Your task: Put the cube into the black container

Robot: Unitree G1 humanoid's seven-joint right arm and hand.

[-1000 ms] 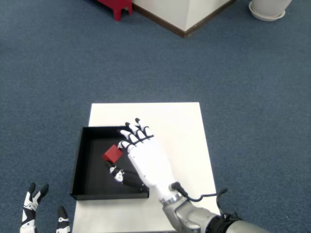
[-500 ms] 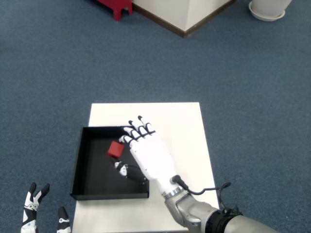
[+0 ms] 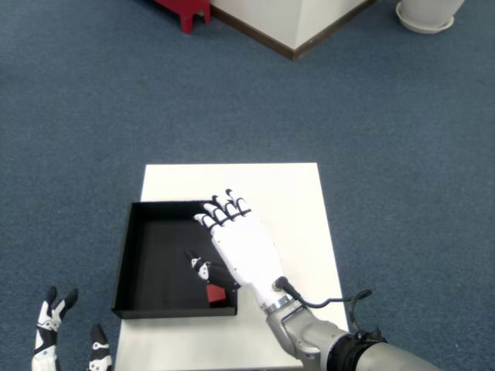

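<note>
The red cube lies on the floor of the black container, near its front right corner, partly hidden by my right hand's thumb. The right hand hovers over the container's right edge, palm down, fingers spread toward the far wall and the thumb hanging inside the tray. It holds nothing. The container sits on the left half of a white table.
The other hand's fingertips show at the bottom left, beyond the table's edge. Blue carpet surrounds the table. A white box with a wood base, a red object and a white pot stand far behind.
The cube left the hand's fingers and dropped to the container floor at the front right. The hand shifted slightly right and opened.
</note>
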